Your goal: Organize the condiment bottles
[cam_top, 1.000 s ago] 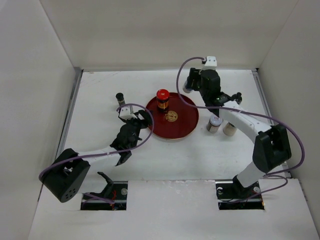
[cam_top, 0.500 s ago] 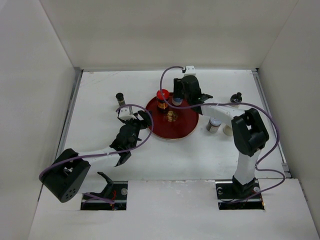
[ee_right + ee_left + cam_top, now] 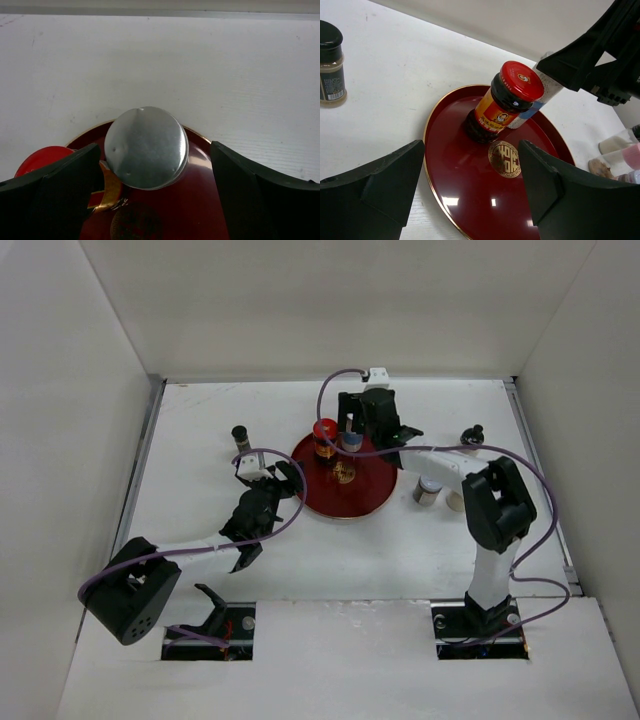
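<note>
Your right pincer (image 3: 155, 152) stands open over the far side of the red tray (image 3: 350, 502), one finger on each side of the silver-capped bottle (image 3: 351, 442). In the right wrist view there is a clear gap between the cap and the right finger. The left finger sits very close to the cap, and you cannot tell whether it touches. That bottle stands on the tray just beside the red-capped jar (image 3: 325, 437), which is upright on the tray's far-left part. From your left wrist view, a blue band shows on the bottle's pale body behind the jar.

Your left pincer (image 3: 472, 155) is open too and holds nothing. It hangs at the tray's near-left edge, its fingers pointing toward the jar.

On the counter (image 3: 400, 550) left of the tray, well apart from it, you see the black-capped shaker (image 3: 240, 436) standing upright. Right of the tray, a grey-capped bottle (image 3: 429, 489) and a cream bottle (image 3: 458, 500) stand just beside each other under your right arm. A small dark-topped bottle (image 3: 472, 432) stands farther back, near the right edge.
</note>
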